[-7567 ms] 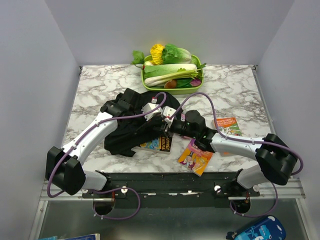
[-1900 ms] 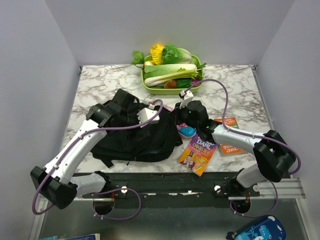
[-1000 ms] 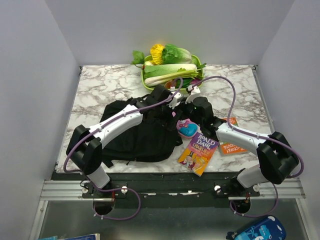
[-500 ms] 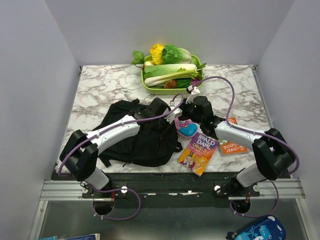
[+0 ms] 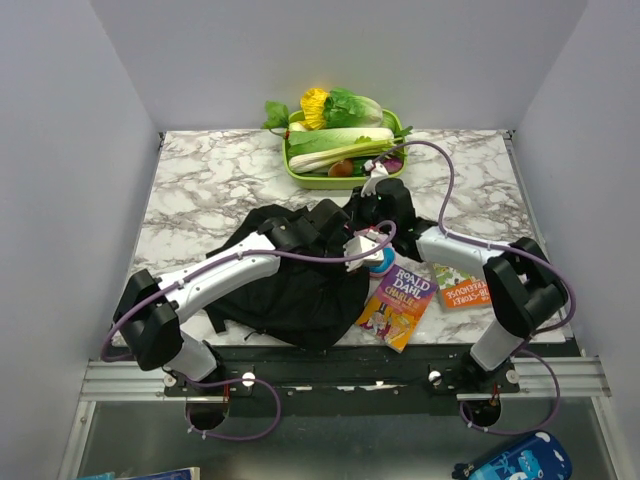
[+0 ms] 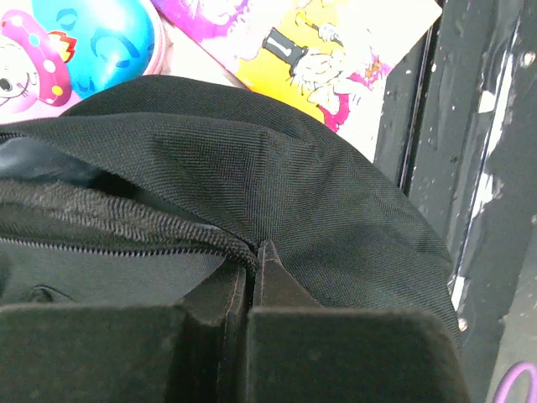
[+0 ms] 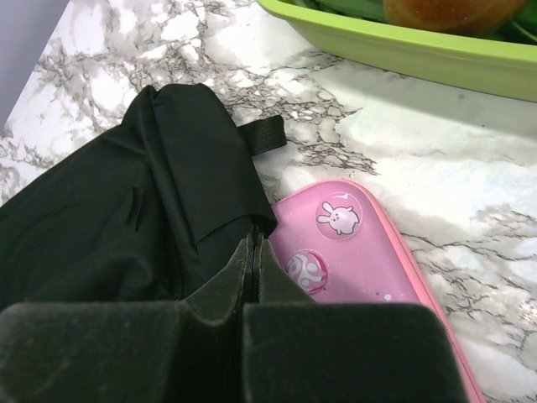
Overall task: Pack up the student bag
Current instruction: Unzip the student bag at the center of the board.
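Student bag (image 5: pixel 270 290), soft and black, slumped on the near left-centre of the marble table (image 5: pixel 200 190), pinched by both arms at its right side.
The left gripper (image 6: pixel 249 256) reaches across the bag to its near-right rim, its jaws pressed together on a fold of black fabric just beside the zip. Just right of that rim lies a pink and blue pencil case (image 7: pixel 361 252), touching the bag's edge. The right gripper (image 7: pixel 252 239) sits farther back, its jaws likewise clamped tight on a flap of the bag's fabric next to the case. Near and to the right of the case lies a Roald Dahl book (image 5: pixel 398 295), with an orange book (image 5: pixel 462 290) farther right. A green tray (image 7: pixel 394 46) of vegetables stands at the far edge.
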Controlling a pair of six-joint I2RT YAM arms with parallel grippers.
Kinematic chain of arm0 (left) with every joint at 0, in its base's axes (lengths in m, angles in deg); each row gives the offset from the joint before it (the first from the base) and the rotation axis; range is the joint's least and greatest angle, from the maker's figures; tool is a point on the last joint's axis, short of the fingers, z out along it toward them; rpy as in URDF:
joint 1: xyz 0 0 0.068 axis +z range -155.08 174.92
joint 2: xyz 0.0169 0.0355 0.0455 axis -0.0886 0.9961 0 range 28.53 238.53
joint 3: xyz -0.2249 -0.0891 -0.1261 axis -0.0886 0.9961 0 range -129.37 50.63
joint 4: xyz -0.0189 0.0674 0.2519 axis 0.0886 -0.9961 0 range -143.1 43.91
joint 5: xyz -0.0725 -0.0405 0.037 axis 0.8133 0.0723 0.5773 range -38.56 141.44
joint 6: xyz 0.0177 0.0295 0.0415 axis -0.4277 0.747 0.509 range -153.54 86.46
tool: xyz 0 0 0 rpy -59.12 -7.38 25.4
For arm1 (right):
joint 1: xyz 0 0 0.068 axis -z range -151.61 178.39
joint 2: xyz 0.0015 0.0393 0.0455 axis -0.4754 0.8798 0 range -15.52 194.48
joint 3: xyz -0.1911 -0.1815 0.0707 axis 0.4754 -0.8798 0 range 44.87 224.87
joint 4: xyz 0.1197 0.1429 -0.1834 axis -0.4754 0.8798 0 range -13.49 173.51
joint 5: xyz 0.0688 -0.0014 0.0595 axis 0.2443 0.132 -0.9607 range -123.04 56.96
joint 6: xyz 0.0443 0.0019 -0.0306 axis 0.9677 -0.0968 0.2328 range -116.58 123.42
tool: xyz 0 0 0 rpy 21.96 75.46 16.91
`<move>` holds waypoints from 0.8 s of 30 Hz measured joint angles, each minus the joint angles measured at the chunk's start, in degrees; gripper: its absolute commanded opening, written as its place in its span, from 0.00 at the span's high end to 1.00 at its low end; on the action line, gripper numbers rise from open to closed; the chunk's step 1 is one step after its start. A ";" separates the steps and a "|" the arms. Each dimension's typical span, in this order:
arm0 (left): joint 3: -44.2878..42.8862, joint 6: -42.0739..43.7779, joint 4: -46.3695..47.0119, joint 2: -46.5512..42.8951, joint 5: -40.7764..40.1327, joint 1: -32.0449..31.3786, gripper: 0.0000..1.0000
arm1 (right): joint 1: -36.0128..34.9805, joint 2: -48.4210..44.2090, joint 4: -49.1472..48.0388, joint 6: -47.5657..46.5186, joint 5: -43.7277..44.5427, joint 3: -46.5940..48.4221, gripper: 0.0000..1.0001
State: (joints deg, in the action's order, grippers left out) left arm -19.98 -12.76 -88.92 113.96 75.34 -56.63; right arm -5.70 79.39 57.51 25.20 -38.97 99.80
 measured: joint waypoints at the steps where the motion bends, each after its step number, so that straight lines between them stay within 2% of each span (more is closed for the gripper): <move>1: 0.00 1.27 -0.68 -0.44 -0.04 -0.02 0.97 | 0.00 0.55 0.35 -0.11 -0.42 0.52 0.99; 4: 0.00 3.58 -2.01 -1.14 -0.79 0.17 0.89 | -0.04 2.21 1.20 -0.37 -1.86 2.45 0.99; 6: 0.00 3.63 -2.71 -1.18 -1.99 0.22 0.83 | -0.04 2.71 1.36 -0.37 -2.71 3.13 0.93; 7: 0.09 3.41 -3.04 -1.18 -2.34 0.55 0.72 | -0.02 2.71 1.36 -0.35 -2.91 3.13 0.87; 8: 0.24 3.08 -3.34 -1.20 -2.29 1.03 0.67 | -0.02 2.62 1.27 -0.35 -2.99 3.10 0.76; 9: 0.39 2.75 -3.63 -1.20 -2.10 1.75 0.64 | -0.02 2.58 1.14 -0.33 -2.97 3.10 0.70; 10: 0.68 2.19 -4.07 -1.20 -1.49 2.60 0.57 | 0.09 2.47 0.85 -0.20 -2.91 3.08 0.63; 11: 0.94 1.60 -4.66 -1.20 -0.76 3.43 0.52 | 0.33 2.25 0.55 -0.33 -2.89 3.02 0.52; 12: 1.20 1.18 -5.68 -1.20 0.35 4.46 0.42 | 0.57 1.73 0.24 -0.31 -2.89 2.75 0.48; 14: 1.29 0.37 -7.06 -1.20 2.34 6.51 0.11 | 0.87 -0.02 -0.15 -0.28 -2.71 1.53 0.43; 15: 1.22 -0.07 -7.41 -1.20 3.28 7.34 0.01 | 1.05 -1.22 -0.44 -0.33 -2.62 0.63 0.41; 21: -2.58 -0.17 -10.95 0.48 7.91 13.68 0.01 | 1.20 -6.97 -0.42 -0.33 -2.84 -3.28 0.39; 24: -5.77 3.15 -14.23 0.92 9.90 14.99 0.01 | 1.20 -9.44 0.13 -0.39 -3.93 -5.11 0.40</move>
State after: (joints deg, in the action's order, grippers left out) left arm -25.75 -9.62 -103.15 114.88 85.24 -41.64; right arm -4.50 69.95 57.64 24.80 -42.91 94.69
